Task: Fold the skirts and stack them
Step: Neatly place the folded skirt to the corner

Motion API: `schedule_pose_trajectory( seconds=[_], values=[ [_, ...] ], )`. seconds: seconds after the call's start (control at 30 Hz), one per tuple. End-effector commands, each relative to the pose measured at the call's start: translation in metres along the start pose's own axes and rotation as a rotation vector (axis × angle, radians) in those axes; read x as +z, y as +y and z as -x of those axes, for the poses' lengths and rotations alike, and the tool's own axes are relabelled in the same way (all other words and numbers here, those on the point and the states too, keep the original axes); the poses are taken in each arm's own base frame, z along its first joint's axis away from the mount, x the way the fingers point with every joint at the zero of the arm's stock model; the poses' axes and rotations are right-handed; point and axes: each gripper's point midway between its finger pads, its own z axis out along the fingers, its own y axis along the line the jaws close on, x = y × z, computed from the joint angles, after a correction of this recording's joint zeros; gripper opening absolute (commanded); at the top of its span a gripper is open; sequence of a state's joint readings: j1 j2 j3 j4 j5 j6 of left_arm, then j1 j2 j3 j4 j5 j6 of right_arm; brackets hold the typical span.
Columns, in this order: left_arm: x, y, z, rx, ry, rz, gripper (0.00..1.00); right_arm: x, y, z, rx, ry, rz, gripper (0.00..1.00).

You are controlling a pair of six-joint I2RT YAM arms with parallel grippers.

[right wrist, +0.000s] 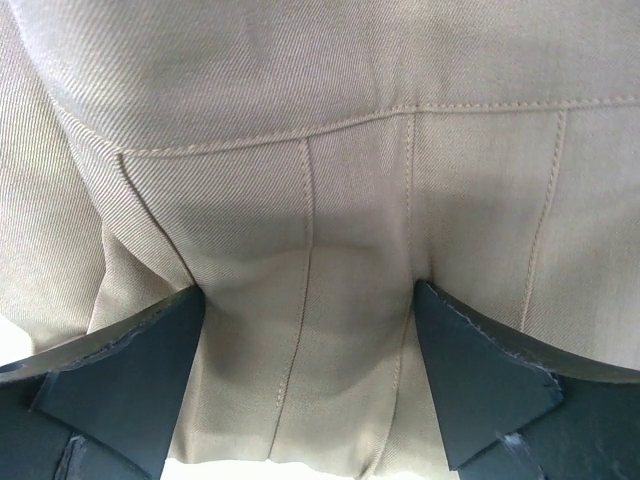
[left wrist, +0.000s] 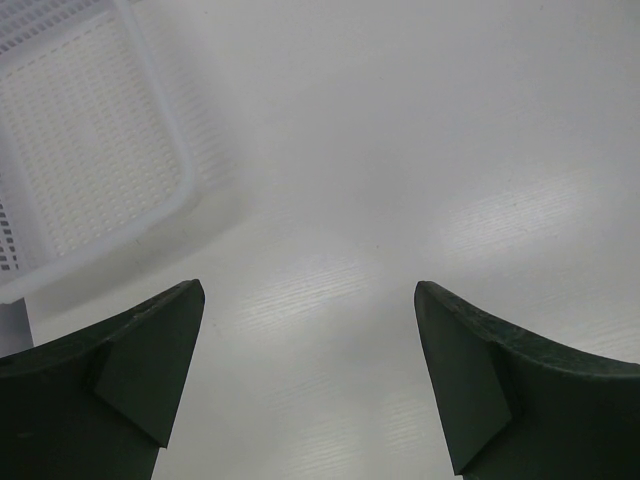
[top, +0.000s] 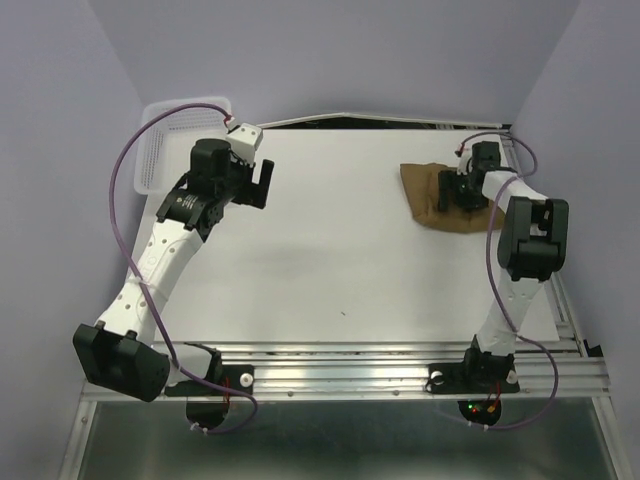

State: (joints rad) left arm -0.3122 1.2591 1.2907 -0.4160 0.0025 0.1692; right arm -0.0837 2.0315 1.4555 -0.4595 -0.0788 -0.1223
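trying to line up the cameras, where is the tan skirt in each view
top external: skirt at the far right of the table, under the right gripper.
left wrist: not in it; only the white basket and table.
right wrist: skirt fills nearly the whole picture.
shared landmark: the right gripper links top external and right wrist; the white basket links left wrist to top external.
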Motion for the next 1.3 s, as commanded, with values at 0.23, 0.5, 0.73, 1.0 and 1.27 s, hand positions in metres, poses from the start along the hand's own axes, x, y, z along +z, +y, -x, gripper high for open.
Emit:
schedule_pose_trajectory(
  seconds=[0.23,0.5,0.73,1.0,1.27],
  values=[
    [-0.002,-0.016,-0.007,-0.007,0.028,-0.093,0.98,0.098,-0.054,0.002,-0.132,0.088,0.008,0.92],
    [0.002,-0.015,-0.022,-0.006,0.064,-0.09,0.99,0.122,-0.073,0.058,-0.106,0.003,-0.035,0.92],
    [0.006,-0.013,-0.024,-0.003,0.066,-0.081,0.99,0.115,-0.075,0.076,-0.09,-0.035,-0.046,0.96],
    [0.019,-0.018,-0.007,-0.004,-0.01,-0.149,0.99,-0.012,-0.066,0.18,-0.13,-0.321,-0.046,1.0],
    [0.038,-0.026,0.015,-0.021,-0.1,-0.196,0.99,-0.154,-0.029,0.223,-0.165,-0.523,0.034,1.0]
  ],
)
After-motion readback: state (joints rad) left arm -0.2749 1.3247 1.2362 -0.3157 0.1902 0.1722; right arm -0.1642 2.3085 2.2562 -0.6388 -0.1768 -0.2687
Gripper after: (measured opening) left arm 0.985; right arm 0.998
